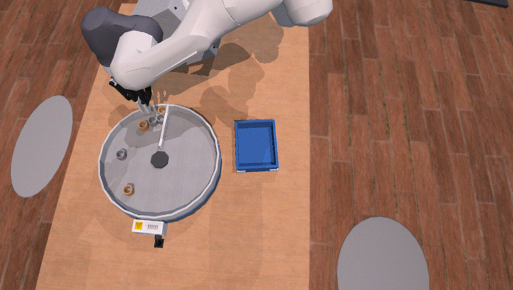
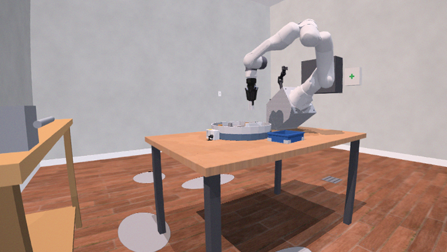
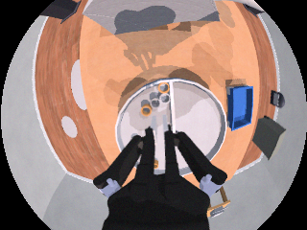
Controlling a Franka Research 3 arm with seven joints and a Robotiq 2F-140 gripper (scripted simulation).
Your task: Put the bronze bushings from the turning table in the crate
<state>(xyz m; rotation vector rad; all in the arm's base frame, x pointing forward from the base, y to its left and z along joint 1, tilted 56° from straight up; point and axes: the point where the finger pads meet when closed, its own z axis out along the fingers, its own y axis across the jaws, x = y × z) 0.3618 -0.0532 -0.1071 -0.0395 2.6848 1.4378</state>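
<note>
From where I stand, the tool [image 1: 144,109] [image 2: 251,106] [image 3: 159,121] is narrow, its fingers close together with nothing in them. It hangs above the rim of the turning table [image 1: 215,161] [image 2: 245,136] [image 3: 224,126].

All three bronze bushings I can see are on the turning table. One bronze bushing [image 1: 159,110] [image 3: 159,88] is tucked by the white bar [image 1: 164,128] [image 3: 173,105], close to two steel rings [image 1: 152,124]. Another bronze ring [image 1: 143,129] [image 3: 142,110] is beside that bunch. A third bronze ring [image 1: 127,194] is across, near the rim. A lone steel ring [image 1: 120,157] sits apart.

I think the job has far to go: the blue crate [image 1: 275,144] [image 2: 285,139] [image 3: 250,107], near a long edge of the table [image 1: 248,220] [image 2: 203,160] [image 3: 206,53], has no rings in it.

Picking a bronze ring seems to come next. The tool should open just enough, go straight down, and squeeze gently. If the fingers open too wide, they might bump the steel ones. If the plate turns, it should wait for the ring to rest on the bar.

The arm [image 1: 169,58] [image 2: 279,37] goes up from its base, bends high like an elbow, then reaches over. Its hand points down.
</note>
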